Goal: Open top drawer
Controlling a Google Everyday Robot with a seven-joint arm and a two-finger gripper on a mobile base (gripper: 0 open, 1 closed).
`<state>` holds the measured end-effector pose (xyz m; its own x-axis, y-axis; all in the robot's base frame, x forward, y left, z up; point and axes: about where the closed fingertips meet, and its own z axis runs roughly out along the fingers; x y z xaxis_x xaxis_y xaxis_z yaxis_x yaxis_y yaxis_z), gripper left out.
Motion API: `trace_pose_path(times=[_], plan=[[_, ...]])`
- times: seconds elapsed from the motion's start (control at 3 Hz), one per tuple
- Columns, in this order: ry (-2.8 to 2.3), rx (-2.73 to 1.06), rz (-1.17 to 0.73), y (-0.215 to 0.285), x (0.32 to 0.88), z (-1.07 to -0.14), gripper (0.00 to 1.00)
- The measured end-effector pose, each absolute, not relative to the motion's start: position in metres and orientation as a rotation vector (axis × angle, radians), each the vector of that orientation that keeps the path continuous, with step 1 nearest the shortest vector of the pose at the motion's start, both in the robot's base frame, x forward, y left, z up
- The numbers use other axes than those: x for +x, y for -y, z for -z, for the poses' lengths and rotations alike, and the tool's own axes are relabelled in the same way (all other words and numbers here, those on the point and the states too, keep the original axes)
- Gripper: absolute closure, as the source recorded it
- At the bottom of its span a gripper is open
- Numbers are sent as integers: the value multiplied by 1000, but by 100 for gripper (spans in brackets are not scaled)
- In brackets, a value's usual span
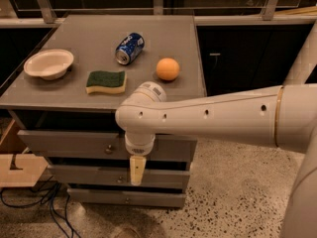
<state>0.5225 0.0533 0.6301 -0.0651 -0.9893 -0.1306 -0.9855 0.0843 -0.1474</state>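
The top drawer (64,142) is the tallest of three grey fronts of a grey cabinet. Its small round metal knob (109,148) sits at the centre. A dark gap shows between it and the cabinet top. My gripper (137,170) hangs pointing down from the white arm (208,115). It is in front of the cabinet, a little right of the knob and below it. It overlaps the lower edge of the top drawer and the middle drawer (84,175). It touches no knob that I can see.
On the cabinet top (163,33) lie a white bowl (48,63), a green-and-yellow sponge (106,81), a blue can (129,48) on its side and an orange (167,69). The thinnest drawer (99,197) is at the bottom. A cardboard box (15,170) and cables (49,202) are at the left.
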Motion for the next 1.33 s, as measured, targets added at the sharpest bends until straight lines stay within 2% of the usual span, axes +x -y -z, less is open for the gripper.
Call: trace_pose_path(times=[1.33], plan=[[-2199,-1971,-146,-28,468,-652,0]])
